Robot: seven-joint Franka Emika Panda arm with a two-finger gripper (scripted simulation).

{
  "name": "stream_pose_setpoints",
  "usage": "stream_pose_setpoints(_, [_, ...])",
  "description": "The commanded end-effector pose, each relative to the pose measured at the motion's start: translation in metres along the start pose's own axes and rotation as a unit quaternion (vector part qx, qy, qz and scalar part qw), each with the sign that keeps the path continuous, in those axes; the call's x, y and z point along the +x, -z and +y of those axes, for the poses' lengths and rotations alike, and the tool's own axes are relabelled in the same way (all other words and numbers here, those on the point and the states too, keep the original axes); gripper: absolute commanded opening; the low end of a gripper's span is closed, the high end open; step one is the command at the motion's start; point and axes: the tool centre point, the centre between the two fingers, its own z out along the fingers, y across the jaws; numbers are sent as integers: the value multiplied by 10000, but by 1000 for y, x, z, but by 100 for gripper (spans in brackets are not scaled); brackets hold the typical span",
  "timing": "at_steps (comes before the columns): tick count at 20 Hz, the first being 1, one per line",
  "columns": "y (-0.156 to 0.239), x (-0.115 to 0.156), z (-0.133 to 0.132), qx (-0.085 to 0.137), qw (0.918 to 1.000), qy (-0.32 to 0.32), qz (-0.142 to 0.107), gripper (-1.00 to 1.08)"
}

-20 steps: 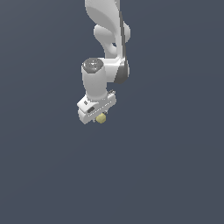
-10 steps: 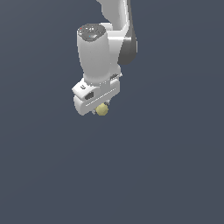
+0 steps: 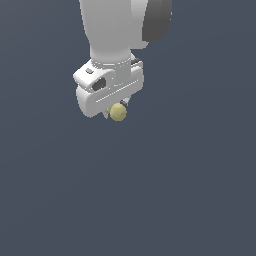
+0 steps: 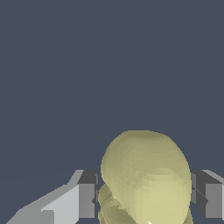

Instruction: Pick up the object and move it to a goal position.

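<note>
The object [image 3: 118,112] is a small pale yellow lumpy ball hanging under the white hand of my arm in the exterior view. My gripper [image 3: 116,113] is shut on it, and the hand hides most of both fingers. In the wrist view the object [image 4: 146,175] fills the space between the two grey fingertips [image 4: 86,199], which press against its sides. The gripper [image 4: 146,199] holds it in the air, well above the dark surface.
Only a plain dark blue-grey ground [image 3: 190,190] shows around and below the arm in both views. No goal marker or other thing shows.
The arm with the ball in its grip has come much closer to the exterior camera and looms larger, shifting toward that view's top. The grip on the ball is unchanged.
</note>
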Motion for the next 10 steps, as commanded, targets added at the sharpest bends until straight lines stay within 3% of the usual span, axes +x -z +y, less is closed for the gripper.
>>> stream_pose_setpoints(1, [20,6,2,5,10000,-1,-5,-100])
stream_pose_setpoints(10, [62,20,8,5,10000,-3,-6,-100])
